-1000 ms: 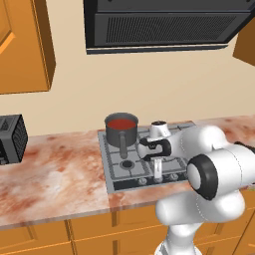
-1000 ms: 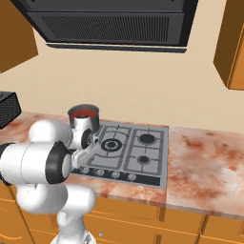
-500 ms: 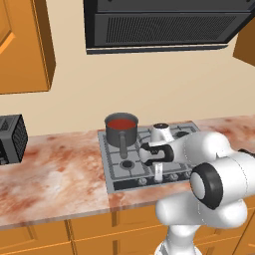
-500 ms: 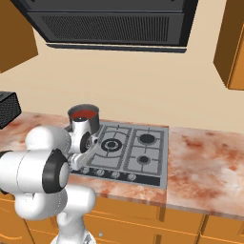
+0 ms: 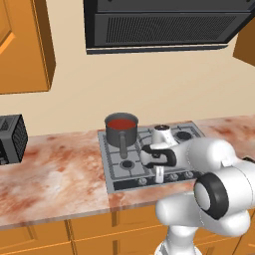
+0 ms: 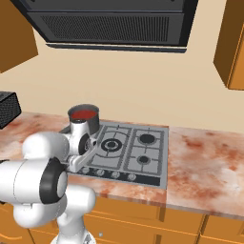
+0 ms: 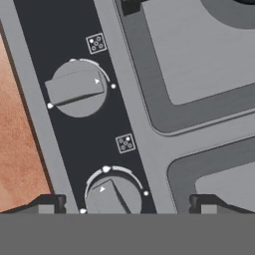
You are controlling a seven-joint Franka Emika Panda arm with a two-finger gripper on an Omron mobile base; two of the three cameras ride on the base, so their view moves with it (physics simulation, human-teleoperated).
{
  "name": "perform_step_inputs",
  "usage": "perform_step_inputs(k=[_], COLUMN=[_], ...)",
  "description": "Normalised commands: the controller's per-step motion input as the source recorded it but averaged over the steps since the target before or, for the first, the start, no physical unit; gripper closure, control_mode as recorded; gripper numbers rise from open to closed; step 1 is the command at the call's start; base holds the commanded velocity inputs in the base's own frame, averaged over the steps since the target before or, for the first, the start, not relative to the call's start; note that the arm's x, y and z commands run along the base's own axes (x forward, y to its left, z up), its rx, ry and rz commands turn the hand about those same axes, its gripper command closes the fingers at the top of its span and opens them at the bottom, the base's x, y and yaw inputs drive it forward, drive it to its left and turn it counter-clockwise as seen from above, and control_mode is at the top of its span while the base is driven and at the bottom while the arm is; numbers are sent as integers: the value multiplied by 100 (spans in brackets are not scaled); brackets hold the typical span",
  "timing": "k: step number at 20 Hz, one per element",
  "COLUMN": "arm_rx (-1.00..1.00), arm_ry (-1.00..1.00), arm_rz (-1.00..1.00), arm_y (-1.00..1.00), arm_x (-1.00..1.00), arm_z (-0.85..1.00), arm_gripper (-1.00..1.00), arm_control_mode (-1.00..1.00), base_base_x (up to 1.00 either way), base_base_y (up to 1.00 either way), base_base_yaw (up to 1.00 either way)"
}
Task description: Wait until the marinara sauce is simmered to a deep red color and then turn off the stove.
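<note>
— Two round grey knobs sat in the hand view, and that was the risk: the nearer round grey knob [image 7: 108, 195] lay between the fingertips at six o'clock, the farther round grey knob [image 7: 77, 88] at about eleven o'clock. Closing on the wrong one would have left the burner under the pan lit, I judged.

— Where was the sauce?

— Smooth deep red marinara sauce [image 5: 122, 123] filled the small dark grey saucepan [image 5: 121, 132] at the rear left of the flat grey metal gas stove [image 5: 130, 158]. From the pan, the white two-finger gripper [image 5: 159, 175] hung toward four o'clock in the left base view, low over the front knob row.

— Was it gripping?

— No. Its jaws stood wide apart, holding nothing, with both dark fingertips [image 7: 46, 205] clear of the nearer knob. A skewed closing could have slipped off the knob's ridge.
</note>
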Motion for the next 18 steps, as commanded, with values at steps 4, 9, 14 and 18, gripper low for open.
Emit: perform_step_inputs(k=[4,9,14,18], arm_rx=[0,0,0,0], arm_ry=[2,2,0,1], arm_rz=[0,0,0,0], arm_y=[0,0,0,4], arm_x=[-13,-1,0,0], arm_z=[-2,-3,-2,-6], arm_gripper=[-100,-100,-100,-100], arm_control_mode=[-100,-100,-100,-100], base_base_x=[0,0,0,0], base_base_y=[0,0,0,0], base_base_yaw=[0,0,0,0])
